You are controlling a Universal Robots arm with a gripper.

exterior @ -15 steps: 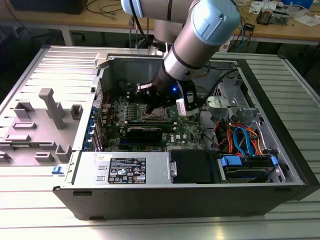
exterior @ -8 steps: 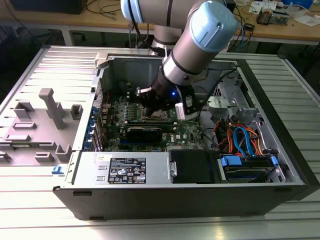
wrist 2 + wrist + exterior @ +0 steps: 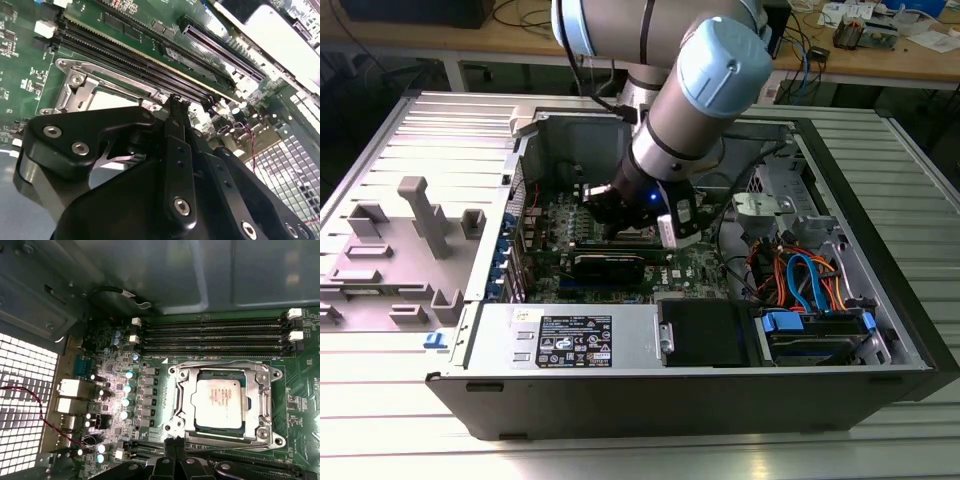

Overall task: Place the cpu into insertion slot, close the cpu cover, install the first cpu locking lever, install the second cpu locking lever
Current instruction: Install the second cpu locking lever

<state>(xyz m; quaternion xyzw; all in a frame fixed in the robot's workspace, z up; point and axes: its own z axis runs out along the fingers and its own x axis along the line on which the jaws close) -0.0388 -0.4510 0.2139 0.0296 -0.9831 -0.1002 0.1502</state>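
The cpu (image 3: 220,402), a silver-grey square chip, lies flat in the insertion slot (image 3: 197,427) on the green board. The cpu cover (image 3: 262,395), a silver frame plate, lies down around the chip's edges. My gripper (image 3: 172,444) hangs just off one corner of the slot frame, its black fingers pressed together. In the second wrist view the gripper (image 3: 175,102) tips sit beside the cover (image 3: 75,87) with part of the cpu (image 3: 112,100) showing behind them. In the exterior view the gripper (image 3: 617,222) is low inside the open computer case (image 3: 650,400).
Long black memory slots (image 3: 215,335) run beside the socket, and a long card slot (image 3: 220,47) lies further off. Capacitors (image 3: 127,387) crowd the socket's other side. A drive cage (image 3: 705,330) and orange and blue cables (image 3: 800,280) fill the exterior view's right. A grey fixture (image 3: 415,230) stands at its left.
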